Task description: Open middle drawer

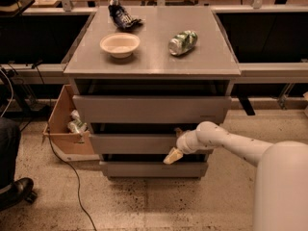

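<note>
1 bowl (120, 44), 1 tipped can (183, 42) and 1 dark packet (121, 16) occupy the countertop (154, 64).

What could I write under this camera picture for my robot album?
Robot's gripper at the middle drawer front, below a cabinet top holding a bowl and a can.

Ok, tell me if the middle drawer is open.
Shut or barely cracked, cannot tell which: the middle drawer shows only a dark slit above its front, no interior. The tool sits at its right end.

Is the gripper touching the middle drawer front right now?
Cannot tell. The camera view shows the gripper overlapping the right end of the middle drawer, but neither contact nor a gap is plain.
</note>
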Motion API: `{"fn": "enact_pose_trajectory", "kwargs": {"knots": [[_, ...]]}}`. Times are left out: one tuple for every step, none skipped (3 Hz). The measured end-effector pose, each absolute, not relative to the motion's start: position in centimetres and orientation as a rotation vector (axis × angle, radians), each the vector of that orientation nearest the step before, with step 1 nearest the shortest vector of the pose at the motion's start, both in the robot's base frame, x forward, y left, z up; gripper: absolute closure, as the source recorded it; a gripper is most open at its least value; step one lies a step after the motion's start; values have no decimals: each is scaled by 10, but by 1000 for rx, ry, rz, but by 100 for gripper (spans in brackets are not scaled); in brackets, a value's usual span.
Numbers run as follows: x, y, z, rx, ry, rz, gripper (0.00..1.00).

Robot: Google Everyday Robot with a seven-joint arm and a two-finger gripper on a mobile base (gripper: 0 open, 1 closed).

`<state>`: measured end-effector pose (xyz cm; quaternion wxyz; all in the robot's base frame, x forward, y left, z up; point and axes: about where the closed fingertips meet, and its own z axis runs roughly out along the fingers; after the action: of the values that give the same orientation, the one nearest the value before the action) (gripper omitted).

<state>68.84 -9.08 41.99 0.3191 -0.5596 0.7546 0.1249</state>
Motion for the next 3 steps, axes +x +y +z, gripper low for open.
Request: {"fn": "enact_pose_trajectory", "kwargs": {"knots": [[678,-86,416,-1496,1995,360,42],[678,-86,424,-1496,1995,360,65],[678,-90,433,-1495,1995,360,67]]}}
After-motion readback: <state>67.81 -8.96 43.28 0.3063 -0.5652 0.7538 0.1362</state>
